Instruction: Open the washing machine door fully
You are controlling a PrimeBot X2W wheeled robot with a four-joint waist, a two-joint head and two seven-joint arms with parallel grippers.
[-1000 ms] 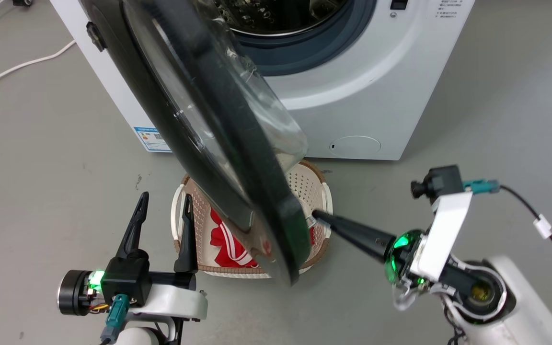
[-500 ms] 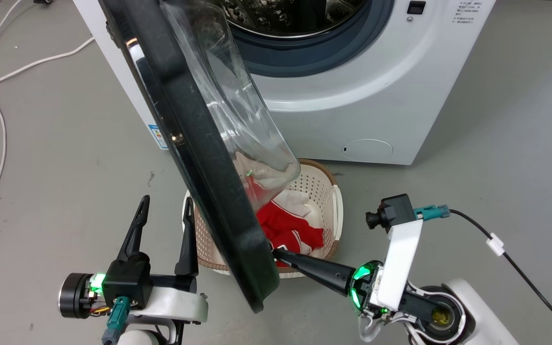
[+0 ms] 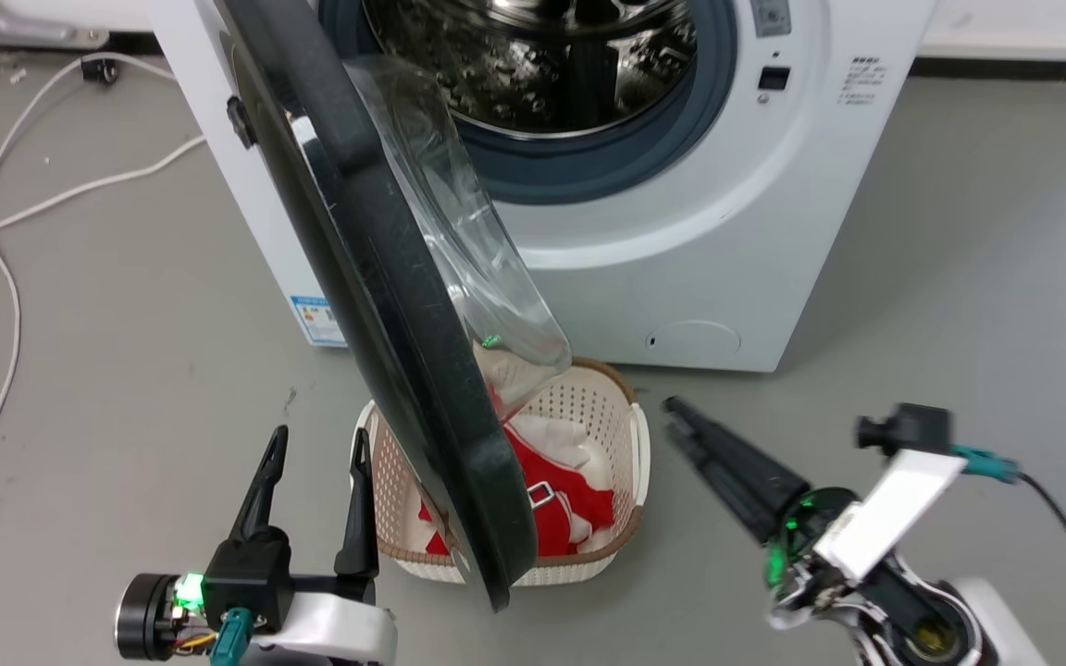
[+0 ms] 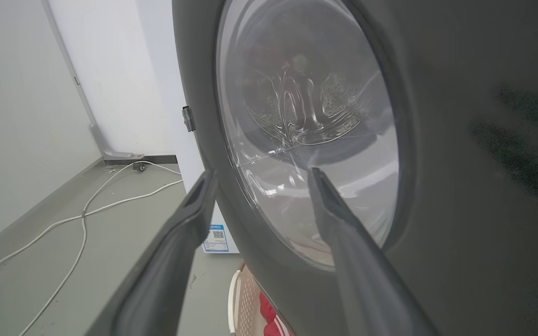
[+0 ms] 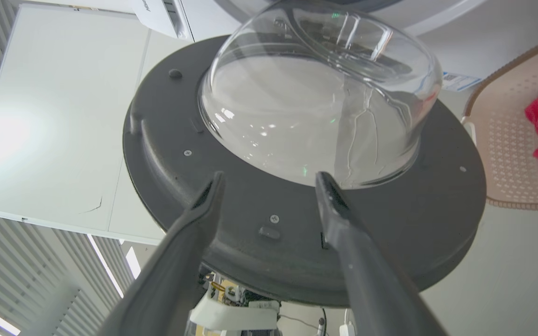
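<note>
Grey floor [image 3: 107, 388]; L/R fingers [image 3: 260, 486] apart, empty.

The washing machine door [image 3: 376, 305], round and glossy black with a clear glass bowl [image 3: 468, 240] bulging inward, is standing swung out, seemingly about square to the white washing machine [image 3: 681, 268], leaving its steel drum [image 3: 542, 55] showing.
</note>
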